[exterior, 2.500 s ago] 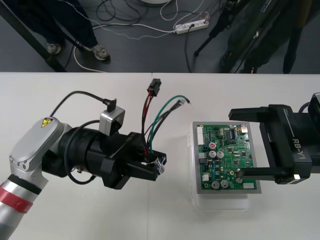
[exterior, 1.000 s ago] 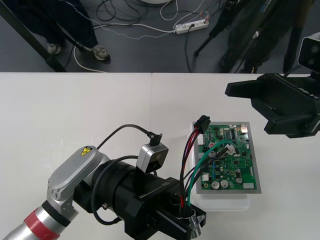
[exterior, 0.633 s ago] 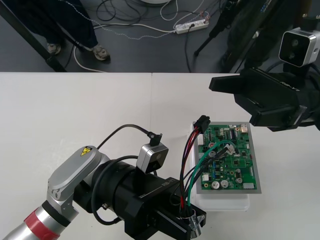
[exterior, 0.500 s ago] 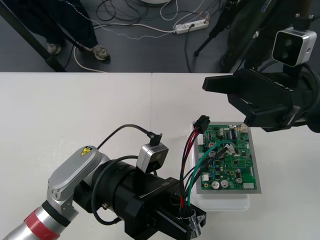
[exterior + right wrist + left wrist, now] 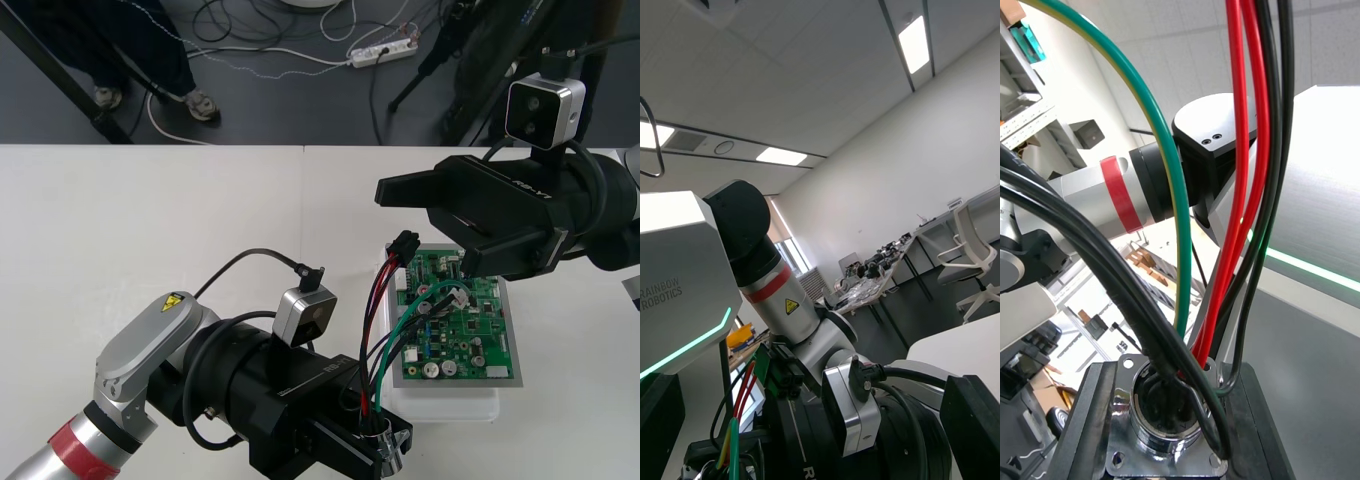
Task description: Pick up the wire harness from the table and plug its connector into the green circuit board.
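Observation:
My left gripper is well above the table's near edge, shut on the harness's round metal socket. In the left wrist view the flanged socket sits between the two black fingers. Red and black wires rise from it to the black plug, which stands over the far left corner of the green circuit board. My right gripper hovers open over the board's far side, close to the plug. Its wrist view looks at the left arm's camera and the wires.
The board rests on a white base right of centre. The left arm's bulky wrist and cable fill the table's near left. A dark floor strip with cables runs along the far edge.
The right gripper has swung up off the board and moved left, toward the plug. The left arm carried the harness to the board's near left earlier and has held still for the last second.

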